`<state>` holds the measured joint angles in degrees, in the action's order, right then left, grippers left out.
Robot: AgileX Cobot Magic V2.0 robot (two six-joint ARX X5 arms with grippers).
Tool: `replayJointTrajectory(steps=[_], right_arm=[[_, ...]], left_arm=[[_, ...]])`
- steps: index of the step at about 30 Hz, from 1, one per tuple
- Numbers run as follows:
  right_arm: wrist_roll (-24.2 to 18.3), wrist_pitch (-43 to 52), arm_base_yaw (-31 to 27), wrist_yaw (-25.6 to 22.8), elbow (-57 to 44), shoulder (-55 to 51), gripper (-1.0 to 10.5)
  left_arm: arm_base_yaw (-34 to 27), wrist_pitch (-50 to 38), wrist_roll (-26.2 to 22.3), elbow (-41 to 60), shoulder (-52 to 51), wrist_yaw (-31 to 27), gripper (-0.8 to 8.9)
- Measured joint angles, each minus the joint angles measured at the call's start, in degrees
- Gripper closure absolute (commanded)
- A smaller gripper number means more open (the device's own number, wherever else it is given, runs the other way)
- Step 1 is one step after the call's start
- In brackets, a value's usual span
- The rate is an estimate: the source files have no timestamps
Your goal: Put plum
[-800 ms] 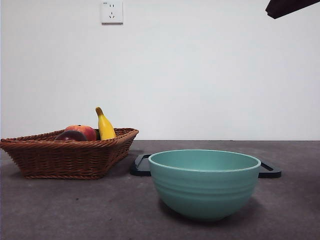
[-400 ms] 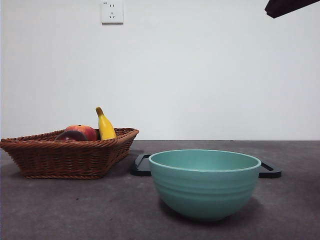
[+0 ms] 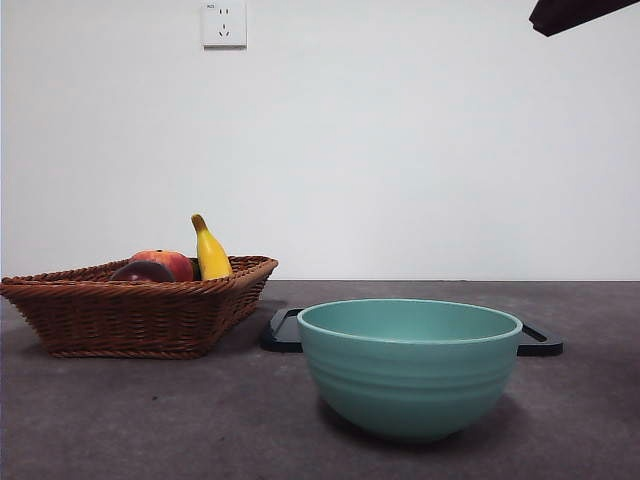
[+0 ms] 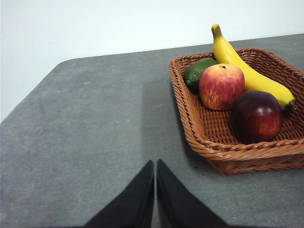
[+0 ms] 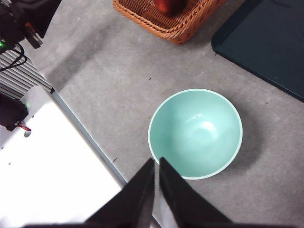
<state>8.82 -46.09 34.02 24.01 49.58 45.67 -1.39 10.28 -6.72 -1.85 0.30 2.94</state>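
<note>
Plum (image 4: 257,116) sits in wicker basket (image 3: 140,315), left side of grey surface (image 3: 150,420), touching red-orange fruit (image 4: 221,86) and banana (image 4: 247,71); green fruit (image 4: 198,72) in basket's far corner. Teal bowl (image 3: 410,368) near centre, w/ dark tray (image 3: 540,342) behind it. Left tool (image 4: 155,167) hangs above bare surface beside basket, jaws pressed together, holding nothing. Right tool (image 5: 156,164) high over bowl's near rim, jaws likewise closed, nothing held.

Grey table (image 3: 120,420), carrying basket (image 3: 130,315) by left gripper (image 4: 155,164), bowl (image 3: 410,365) under right gripper (image 5: 156,161), tray (image 3: 540,342) beyond.
</note>
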Motion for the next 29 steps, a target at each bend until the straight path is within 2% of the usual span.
replayJointTrajectory(steps=[9,14,18,25,29], right_arm=[[-0.07,0.02,0.0,-0.02,0.0,-0.02,9.4],[-4.48,3.63,-2.69,-1.38,-0.02,-1.75,9.4],[-8.76,13.84,-9.31,-1.36,-2.43,-5.6,9.4],[-12.37,25.94,-24.81,-1.92,-14.56,-15.63,9.4],[-14.05,33.79,-30.14,-1.95,-23.12,-22.82,9.4]], left_arm=[[0.0,0.0,-0.02,0.0,0.0,0.0,8.07],[0.0,0.0,-0.02,0.0,0.0,0.0,8.07],[0.0,0.0,-0.02,0.0,0.0,0.0,8.07],[0.0,0.0,-0.02,0.0,0.0,0.0,8.07],[0.0,0.0,-0.02,0.0,0.0,0.0,8.07]])
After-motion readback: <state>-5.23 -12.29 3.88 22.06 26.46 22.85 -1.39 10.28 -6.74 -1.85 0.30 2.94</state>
